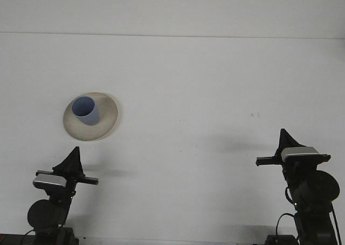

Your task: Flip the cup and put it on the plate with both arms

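Nearest, at the bottom left, the left black robot arm is sitting low, and its pointed left end effector (73, 158) is aiming away over the counter. It is holding nothing. The tip is looking like one dark point, so I cannot tell if it is released or clenched.

At the bottom right, the right black robot arm is sitting a little taller. Its right end effector (282, 139) is pointing away too. It is also holding nothing, and I cannot tell if it is released or clenched either. A small grey box is sitting just behind each pointed tip.

The two arms are staying well apart, one at each near corner of the flat white counter (205, 94).

A bit farther, on the left side, a round cream plate (108, 116) is lying flat on the counter. It is lying just past the left end effector, not touching it.

A small light blue cup (86, 111) is standing on the plate, a bit left of the middle. Its open mouth is facing up, and it is leaning a little.

Two tiny dark specks (254, 114) are showing on the counter at the right.
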{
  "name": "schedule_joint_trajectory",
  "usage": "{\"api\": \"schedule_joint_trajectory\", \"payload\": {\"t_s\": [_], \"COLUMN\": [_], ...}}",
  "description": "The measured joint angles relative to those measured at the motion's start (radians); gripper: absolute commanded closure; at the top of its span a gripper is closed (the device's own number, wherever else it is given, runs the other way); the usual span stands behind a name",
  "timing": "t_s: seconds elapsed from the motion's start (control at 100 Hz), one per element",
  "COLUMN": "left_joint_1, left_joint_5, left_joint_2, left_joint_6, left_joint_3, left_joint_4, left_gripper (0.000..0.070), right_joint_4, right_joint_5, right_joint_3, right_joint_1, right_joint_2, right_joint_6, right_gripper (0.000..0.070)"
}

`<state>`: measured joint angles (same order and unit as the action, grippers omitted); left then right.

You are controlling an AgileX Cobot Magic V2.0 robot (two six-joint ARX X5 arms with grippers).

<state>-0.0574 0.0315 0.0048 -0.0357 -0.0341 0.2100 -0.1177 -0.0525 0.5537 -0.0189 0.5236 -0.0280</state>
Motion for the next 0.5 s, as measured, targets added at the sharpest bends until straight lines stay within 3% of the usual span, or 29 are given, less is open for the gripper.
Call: {"api": "schedule_joint_trajectory", "payload": {"t_s": [0.5], "left_joint_1": [0.0], "left_joint_5": [0.0], "left_joint_2": [0.0], "left_joint_6": [0.0], "left_joint_3": [0.0], "left_joint_4": [0.0], "left_gripper": [0.0689], "right_joint_4": [0.003], "right_joint_5": [0.0], "right_joint_3": [-0.011], "right_joint_1": [0.0], "right_joint_2": [-0.044], "right_joint_6": [0.0], "right_gripper": [0.0699]}}
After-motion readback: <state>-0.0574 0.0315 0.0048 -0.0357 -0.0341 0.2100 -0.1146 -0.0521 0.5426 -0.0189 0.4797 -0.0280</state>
